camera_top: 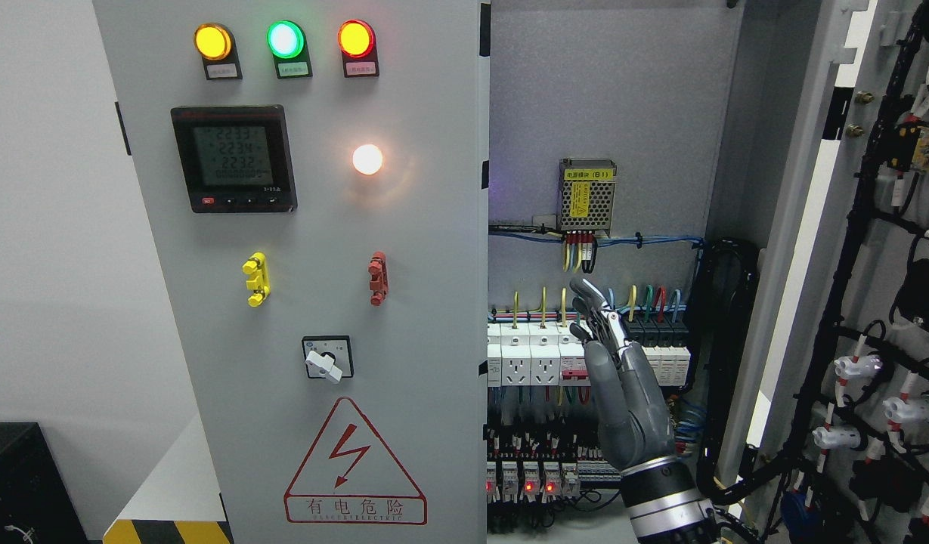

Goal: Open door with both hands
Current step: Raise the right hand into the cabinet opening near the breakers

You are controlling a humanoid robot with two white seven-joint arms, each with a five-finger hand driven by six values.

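A grey electrical cabinet fills the head view. Its left door is closed and carries four lit lamps, a meter and a rotary switch. The right door stands swung wide open at the right, its wired inner side facing me. My right hand comes up from the bottom edge right of the middle. It is raised upright in the open cabinet bay in front of the breakers, fingers straight, holding nothing. It touches neither door. The left arm is out of view.
Inside the bay are a mesh power supply, coloured wires and rows of terminals with red lights. A black cable bundle runs down by the hinge side. A black box sits at the lower left by the white wall.
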